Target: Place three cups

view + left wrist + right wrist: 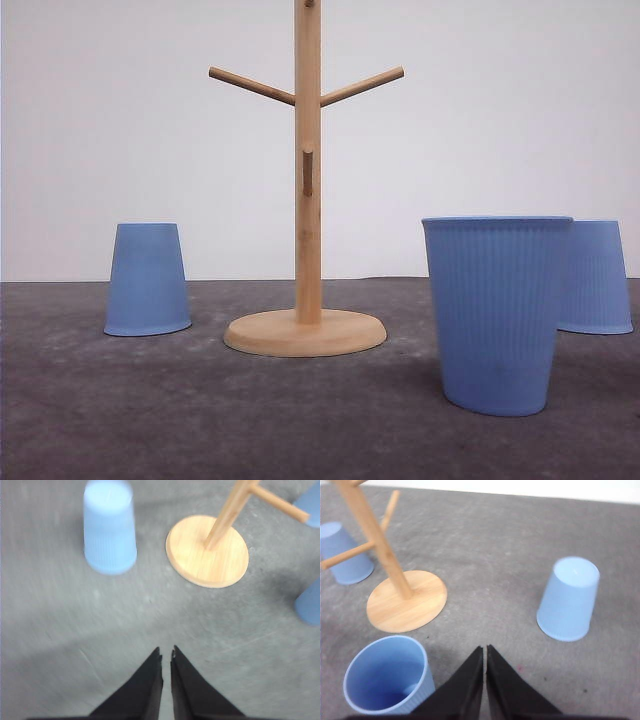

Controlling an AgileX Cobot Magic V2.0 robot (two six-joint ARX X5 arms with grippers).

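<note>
- upright cup (497, 312): light blue, fine vertical ribs, plain darker-blue inside
- left upside-down cup (147, 279): same light blue, faint ribbing
- right upside-down cup (598, 277): light blue, ribbed
- pegged stand (307, 200): pale natural wood, light tan
- tabletop (200, 420): dark grey, mottled
- back wall (120, 120): plain white
- left gripper (166, 656) and right gripper (485, 650): black

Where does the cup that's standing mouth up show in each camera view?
Front view: upright cup in the right foreground, nearer than the wooden stand.
Left wrist view: probably the blue sliver cut off at the frame edge, off to the side of the stand's base.
Right wrist view: beside the right gripper, mouth open toward the camera.
Shared landmark: the wooden stand.
</note>
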